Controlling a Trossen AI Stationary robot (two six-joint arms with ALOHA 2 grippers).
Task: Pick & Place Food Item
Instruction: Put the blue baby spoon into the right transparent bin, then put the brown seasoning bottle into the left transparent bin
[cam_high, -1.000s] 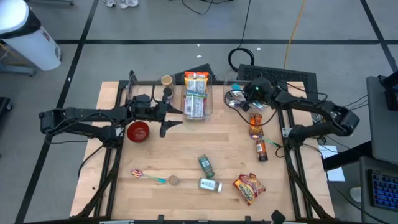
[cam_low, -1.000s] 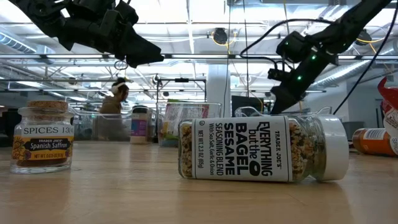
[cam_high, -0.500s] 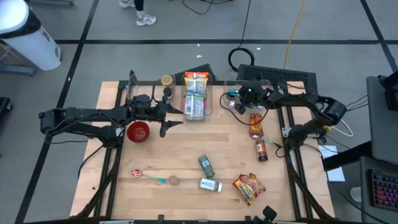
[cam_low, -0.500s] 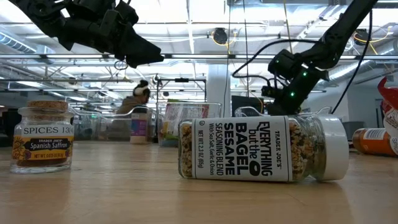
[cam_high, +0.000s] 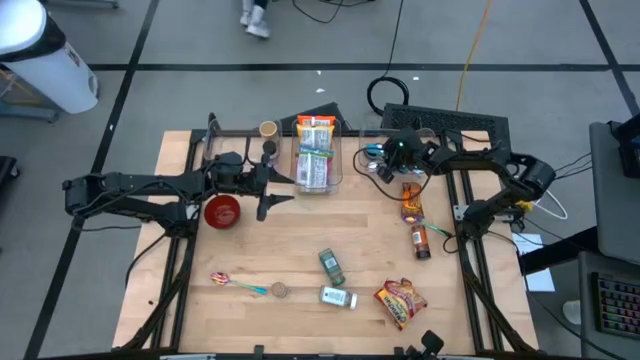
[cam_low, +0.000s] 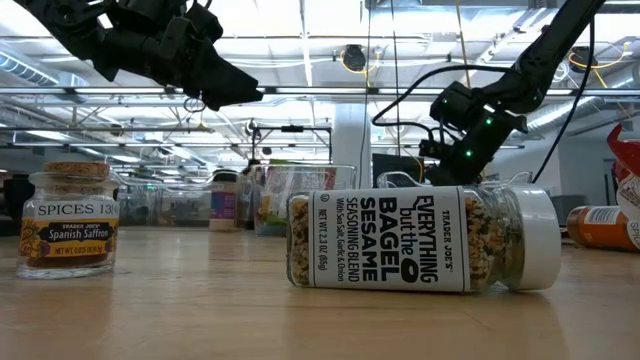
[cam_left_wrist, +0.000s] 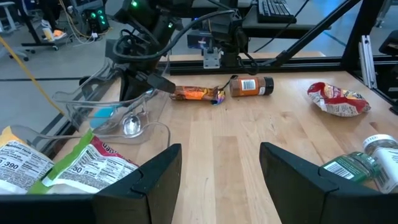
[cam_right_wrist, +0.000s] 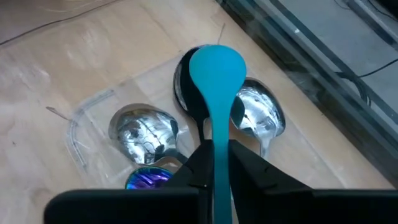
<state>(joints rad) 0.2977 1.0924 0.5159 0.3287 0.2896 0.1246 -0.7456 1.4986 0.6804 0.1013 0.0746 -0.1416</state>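
Overhead, the right pincer (cam_high: 385, 158) is clamped on a blue spoon (cam_right_wrist: 215, 93) above the clear tray (cam_right_wrist: 87, 118) holding metal spoons (cam_right_wrist: 142, 132). Left pincer (cam_high: 272, 187), fingers apart and empty, hovers beside the snack container (cam_high: 316, 155) on the surface (cam_high: 300, 250).

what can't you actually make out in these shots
- Blue spoon: right wrist view, its handle end is hidden between the right tool.
- Red bowl: high view, contents too small to see.
- Seasoning jar: low view, blocks the table behind it.
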